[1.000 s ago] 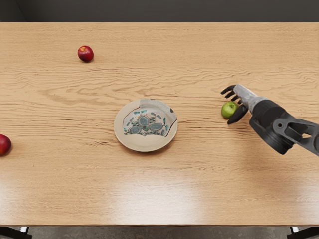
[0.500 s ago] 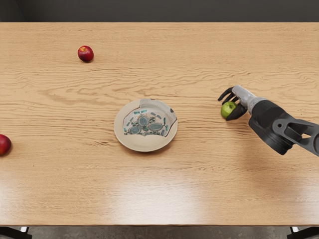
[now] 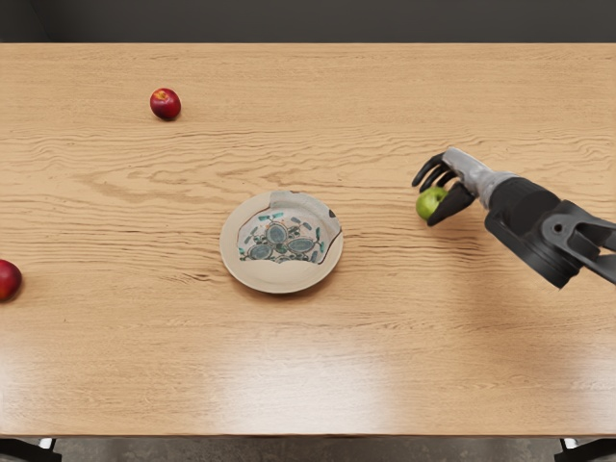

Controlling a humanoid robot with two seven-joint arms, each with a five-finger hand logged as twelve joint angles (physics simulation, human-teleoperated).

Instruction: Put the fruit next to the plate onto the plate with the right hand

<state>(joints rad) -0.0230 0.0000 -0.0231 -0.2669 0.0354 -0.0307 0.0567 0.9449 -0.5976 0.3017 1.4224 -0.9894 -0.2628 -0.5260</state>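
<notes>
Pale grain runs across the wide light-brown wooden desk (image 3: 385, 366), and a dark strip of background (image 3: 308, 19) shows beyond its far edge. Over the desk's right part, the dark fingers (image 3: 426, 173) of the right hand (image 3: 452, 183) are curled around a small green apple (image 3: 429, 202). Several fingers arch over the fruit's top and far side, and the thumb closes in from the near right, so the apple is clasped between them. Only its left, near face shows. From this slant it cannot be told whether the small green apple touches the desk or hangs just clear of it. Behind the hand, a grey wrist leads into the thick black forearm (image 3: 539, 226), which comes in from the picture's right edge and slopes down toward the near right. To the left of the hand, well apart from it, a round beige ceramic plate (image 3: 279, 285) with a blue-green pattern lies flat near the desk's middle. The plate carries no fruit, and the green apple is off it, to its right and slightly farther back. Much farther out, a small red apple (image 3: 166, 103) sits on the far left part of the desk. A second red apple (image 3: 7, 279) is cut by the picture's left edge, level with the plate's near rim.
</notes>
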